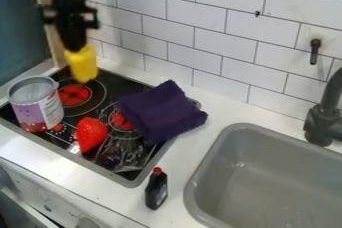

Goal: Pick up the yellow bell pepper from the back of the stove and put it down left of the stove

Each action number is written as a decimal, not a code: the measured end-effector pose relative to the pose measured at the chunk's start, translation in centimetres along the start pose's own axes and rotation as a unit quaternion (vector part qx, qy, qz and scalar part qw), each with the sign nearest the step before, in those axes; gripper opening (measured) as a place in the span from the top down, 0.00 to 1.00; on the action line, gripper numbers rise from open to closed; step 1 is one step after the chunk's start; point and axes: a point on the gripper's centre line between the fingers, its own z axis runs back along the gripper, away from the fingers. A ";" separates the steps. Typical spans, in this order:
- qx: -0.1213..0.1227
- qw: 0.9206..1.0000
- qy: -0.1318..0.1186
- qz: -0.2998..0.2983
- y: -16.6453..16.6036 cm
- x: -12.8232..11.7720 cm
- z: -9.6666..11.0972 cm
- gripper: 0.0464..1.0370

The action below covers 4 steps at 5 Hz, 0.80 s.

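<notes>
The black claw [79, 51] is closed on a yellow bell pepper, which hangs from its tip above the back left part of the stove [125, 175], though how far apart its fingers stand around the pepper I cannot tell. On the left side of the stove stands an open can [38, 107], a red strawberry [91, 134] lies near the middle of the stove, and a dark purple cloth [160, 112] drapes over the stove's right edge, with a small black bottle [156, 191] and a grey sink [267, 172] to the stove's right
</notes>
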 end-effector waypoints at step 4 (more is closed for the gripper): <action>0.111 0.986 -0.028 0.118 5.0 -7.1 6.6 0.93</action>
